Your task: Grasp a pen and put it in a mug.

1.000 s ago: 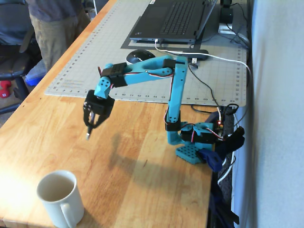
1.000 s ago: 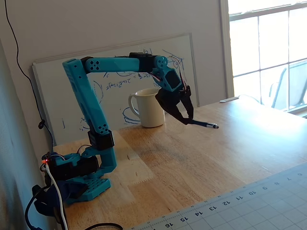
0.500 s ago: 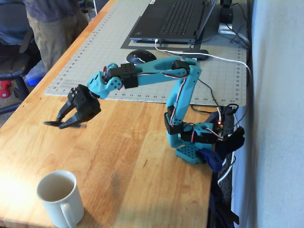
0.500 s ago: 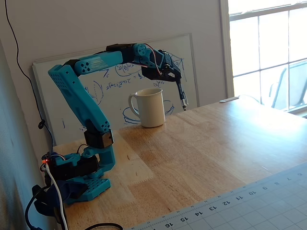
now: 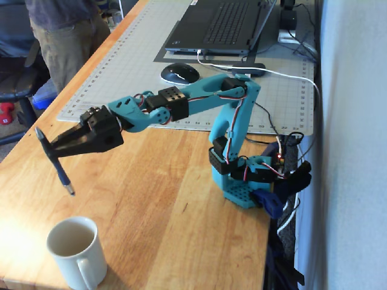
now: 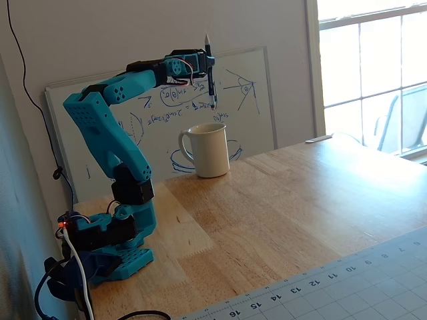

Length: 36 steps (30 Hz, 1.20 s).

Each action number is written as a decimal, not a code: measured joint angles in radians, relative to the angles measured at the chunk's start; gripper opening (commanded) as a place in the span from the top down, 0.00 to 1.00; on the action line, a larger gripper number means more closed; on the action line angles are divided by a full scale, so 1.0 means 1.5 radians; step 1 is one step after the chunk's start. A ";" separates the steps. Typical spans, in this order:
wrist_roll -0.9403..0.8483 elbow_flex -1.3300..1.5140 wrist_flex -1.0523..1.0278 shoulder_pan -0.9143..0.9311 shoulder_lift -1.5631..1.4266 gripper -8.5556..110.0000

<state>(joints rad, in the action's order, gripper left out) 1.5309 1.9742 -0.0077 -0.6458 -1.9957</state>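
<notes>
My black gripper (image 5: 55, 145) is shut on the pen (image 5: 62, 175), a thin dark pen held in the air, near upright and slightly tilted. Its lower end has a silvery tip and hangs a short way above the rim of the cream-white mug (image 5: 75, 254), which stands upright near the table's front edge. In the other fixed view the gripper (image 6: 209, 67) holds the pen (image 6: 212, 93) over the mug (image 6: 208, 152), the mug's handle pointing left. The pen does not touch the mug.
A grey cutting mat (image 5: 145, 66) carries a laptop (image 5: 224, 24) and a black mouse (image 5: 179, 72) behind the arm. A person (image 5: 60, 36) stands at the far left table edge. A whiteboard (image 6: 253, 100) leans on the wall behind the mug. Cables hang by the arm's base (image 5: 242, 193).
</notes>
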 measured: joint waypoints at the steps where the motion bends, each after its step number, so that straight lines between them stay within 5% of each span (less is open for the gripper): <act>1: 0.002 0.000 0.019 -0.009 0.007 0.91; 24: 0.002 0.066 0.072 -0.074 0.237 0.90; 36: 0.002 0.169 0.072 -0.029 0.157 0.76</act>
<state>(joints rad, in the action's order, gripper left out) 1.5340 2.2273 0.0997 -0.6888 -1.7595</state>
